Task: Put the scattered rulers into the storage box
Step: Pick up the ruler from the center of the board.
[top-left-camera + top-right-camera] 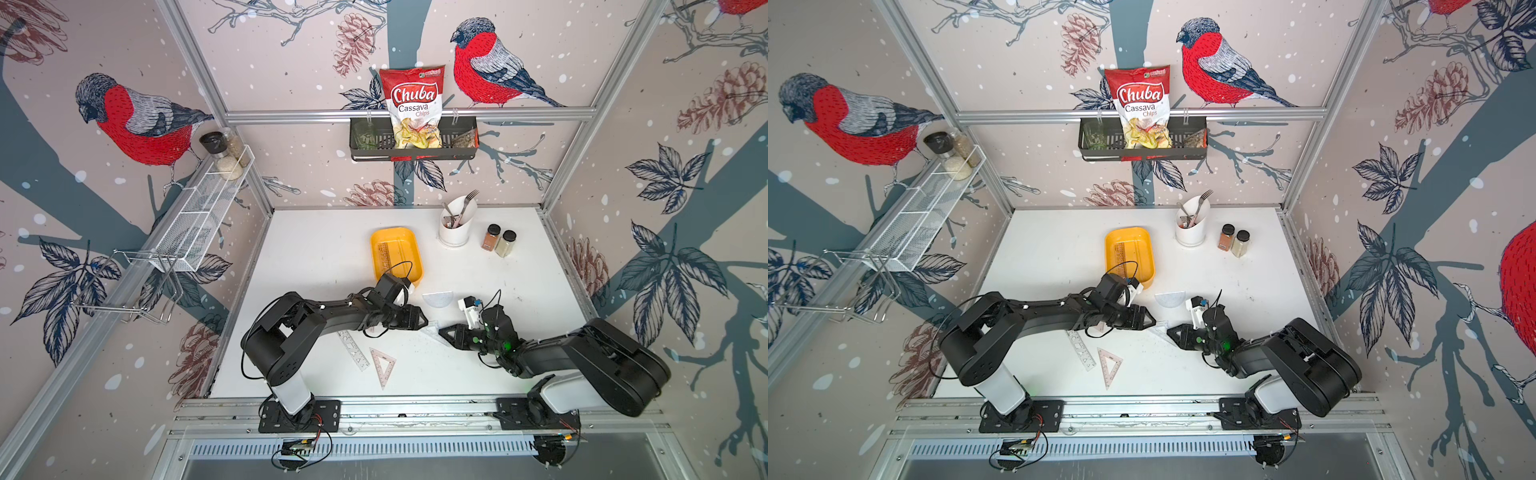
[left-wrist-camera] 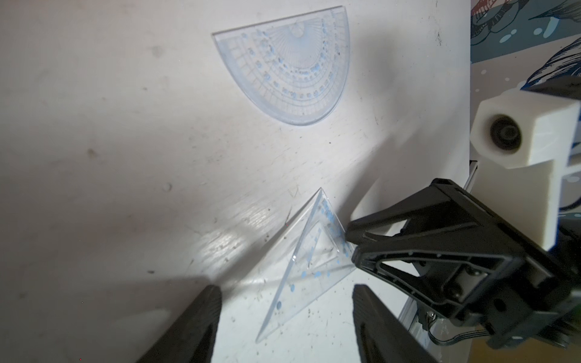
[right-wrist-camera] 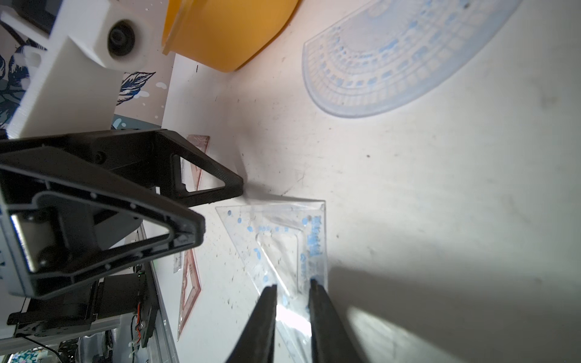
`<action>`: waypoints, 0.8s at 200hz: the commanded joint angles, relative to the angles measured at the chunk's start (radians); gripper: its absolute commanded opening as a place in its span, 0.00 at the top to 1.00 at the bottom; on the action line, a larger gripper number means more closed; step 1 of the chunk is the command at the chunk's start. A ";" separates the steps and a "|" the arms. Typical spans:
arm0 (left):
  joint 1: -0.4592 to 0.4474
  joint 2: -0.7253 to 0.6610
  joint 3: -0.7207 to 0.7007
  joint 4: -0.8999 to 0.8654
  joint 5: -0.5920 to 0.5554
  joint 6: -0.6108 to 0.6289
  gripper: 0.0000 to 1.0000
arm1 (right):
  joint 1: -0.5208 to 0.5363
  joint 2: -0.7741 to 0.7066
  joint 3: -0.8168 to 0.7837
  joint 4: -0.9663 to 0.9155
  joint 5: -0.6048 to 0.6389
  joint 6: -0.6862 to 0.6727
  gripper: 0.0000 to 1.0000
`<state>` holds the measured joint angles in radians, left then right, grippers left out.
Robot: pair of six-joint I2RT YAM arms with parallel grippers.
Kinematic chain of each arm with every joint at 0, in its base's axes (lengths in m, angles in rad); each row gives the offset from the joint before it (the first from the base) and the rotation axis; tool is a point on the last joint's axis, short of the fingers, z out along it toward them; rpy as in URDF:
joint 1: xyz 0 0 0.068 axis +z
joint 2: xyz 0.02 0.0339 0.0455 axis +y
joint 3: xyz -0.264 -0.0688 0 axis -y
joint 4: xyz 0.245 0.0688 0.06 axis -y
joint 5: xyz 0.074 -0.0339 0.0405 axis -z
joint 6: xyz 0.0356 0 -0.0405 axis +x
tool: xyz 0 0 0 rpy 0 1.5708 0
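My fingers [image 2: 195, 323] are matt black plastic, finely textured on the inner faces. The set square [image 3: 314, 248] is clear, glossy plastic, scratched and dusty; the protractor [image 2: 289, 69] is cloudier, bluish plastic. The table [image 2: 110, 141] is matt white, scuffed and speckled. The box [image 3: 226, 34] is smooth yellow plastic, faintly shiny.

Far right: a white cutlery cup [image 1: 454, 235] beside two spice jars [image 1: 492, 239]. Back wall: a chips bag [image 1: 412, 102] in a dark basket [image 1: 465, 145].
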<state>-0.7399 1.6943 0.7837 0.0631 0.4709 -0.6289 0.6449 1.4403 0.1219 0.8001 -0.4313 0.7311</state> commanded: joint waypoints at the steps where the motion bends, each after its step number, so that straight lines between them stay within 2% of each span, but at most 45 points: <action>1: -0.004 0.007 -0.014 -0.128 -0.017 -0.001 0.29 | 0.000 0.001 -0.006 -0.065 0.019 -0.013 0.74; 45: -0.016 0.012 -0.047 -0.064 0.033 -0.033 0.33 | 0.009 0.026 -0.004 -0.038 0.015 -0.004 0.74; 93: -0.029 0.020 -0.067 0.001 0.083 -0.065 0.45 | 0.019 0.058 -0.001 -0.003 0.013 0.009 0.74; 114: -0.029 0.023 -0.068 0.015 0.092 -0.070 0.54 | 0.022 0.060 -0.001 -0.002 0.012 0.011 0.74; 160: -0.030 0.021 -0.059 0.012 0.095 -0.070 0.85 | 0.022 0.041 0.005 -0.020 0.008 0.007 0.74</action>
<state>-0.7673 1.7134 0.7219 0.1234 0.5724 -0.6998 0.6670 1.4910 0.1242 0.8631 -0.4255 0.7361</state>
